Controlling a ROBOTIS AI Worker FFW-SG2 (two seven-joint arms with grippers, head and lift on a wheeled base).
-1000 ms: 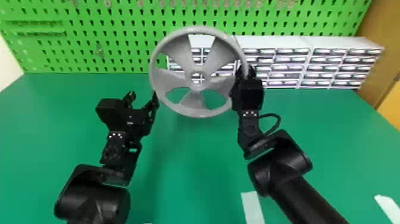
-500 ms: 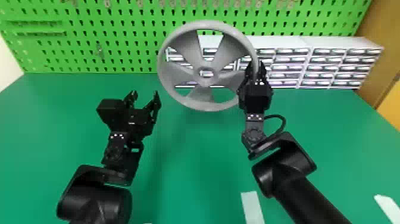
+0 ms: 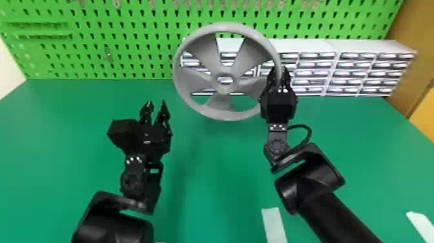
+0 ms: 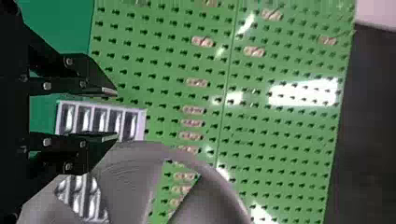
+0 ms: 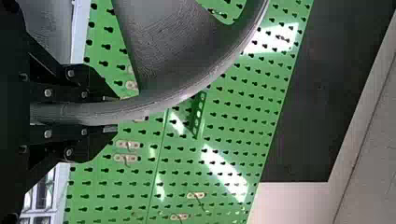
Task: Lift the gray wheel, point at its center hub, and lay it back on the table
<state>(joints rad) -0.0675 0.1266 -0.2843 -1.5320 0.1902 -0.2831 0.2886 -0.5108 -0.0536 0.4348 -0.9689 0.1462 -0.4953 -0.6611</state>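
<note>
The gray wheel (image 3: pixel 211 113) is held up above the table, its spoked face toward the head camera and its center hub (image 3: pixel 225 77) in the middle. My right gripper (image 3: pixel 279 72) is shut on the wheel's right rim; in the right wrist view the rim (image 5: pixel 154 105) runs between the fingers of the right gripper (image 5: pixel 114 113). Left of the wheel and lower in the head view, my left gripper (image 3: pixel 155 105) stands open with nothing between its fingers. In the left wrist view, the wheel (image 4: pixel 219 186) lies beyond and beside the left gripper (image 4: pixel 116 114).
A green pegboard (image 3: pixel 97 61) rises at the back of the green table (image 3: pixel 206 194). White drawer units (image 3: pixel 355 45) stand along its foot, behind and right of the wheel. Pale strips (image 3: pixel 273 223) lie on the table's near part.
The right gripper has carried the wheel to the right and slightly up, away from the left gripper. The left arm has barely moved.
</note>
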